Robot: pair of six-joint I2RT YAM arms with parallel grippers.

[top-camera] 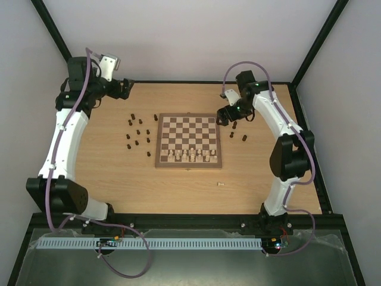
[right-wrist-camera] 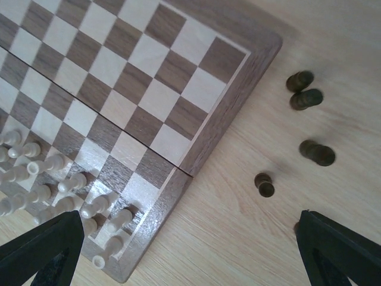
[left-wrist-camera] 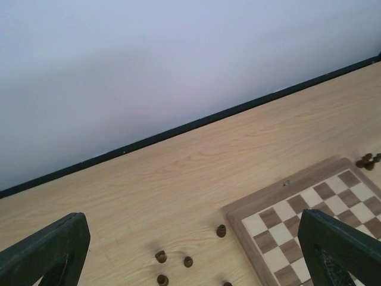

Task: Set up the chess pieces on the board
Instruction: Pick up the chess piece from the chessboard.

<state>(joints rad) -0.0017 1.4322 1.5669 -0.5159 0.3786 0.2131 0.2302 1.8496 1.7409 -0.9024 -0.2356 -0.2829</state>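
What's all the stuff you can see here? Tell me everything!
board: one, brown and cream checks, middle of the table.
pale chess pieces: many, cream, the board's two near rows.
stray pale piece: one, cream, on the table in front of the board.
dark chess pieces: about eleven, dark brown, left of the board.
more dark pieces: at least four, dark brown, right of the board.
table: one, light wood.
left gripper: one, black, open, far left corner.
right gripper: one, black, open, by the board's far right corner.
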